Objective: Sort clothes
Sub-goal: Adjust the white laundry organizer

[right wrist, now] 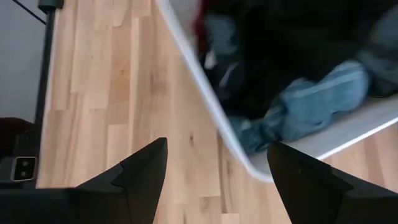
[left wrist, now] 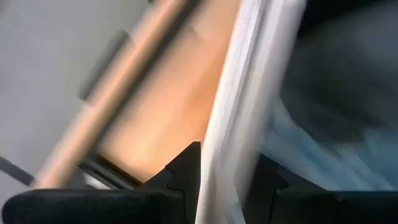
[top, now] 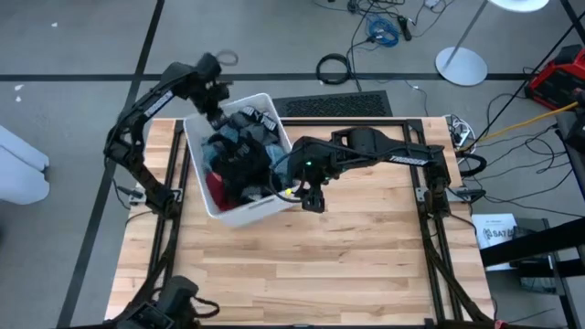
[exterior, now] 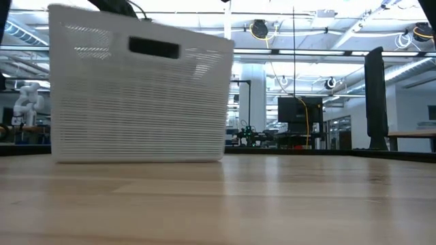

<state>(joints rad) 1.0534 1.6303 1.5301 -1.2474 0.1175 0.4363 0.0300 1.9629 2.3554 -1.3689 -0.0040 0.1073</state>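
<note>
The clothes (top: 239, 157) lie heaped in a white slotted bin (top: 251, 212), black, dark grey, light blue and red. The bin (exterior: 136, 102) stands on its base at the table's far left. My left gripper (top: 218, 117) points down at the bin's far wall and is shut on it. My right gripper (top: 311, 199) hangs open above the table at the bin's near right corner, touching nothing. In the right wrist view its fingers (right wrist: 143, 177) stand either side of the bin's rounded corner (right wrist: 252, 163), and a light blue garment (right wrist: 317, 99) shows inside. My left gripper (left wrist: 227, 180) has the bin's far wall (left wrist: 239, 112) at its rim between its two fingers. One finger (left wrist: 186, 171) is outside and the other finger (left wrist: 270, 183) is inside, among the clothes. The fingers come from above, pointing steeply down. The bin's base rests on the table.
Bare wooden tabletop (top: 366, 256) lies to the near side and right of the bin. A black metal frame (top: 430, 201) runs along the table's edges. Cables and a lamp base lie on the floor beyond the far edge.
</note>
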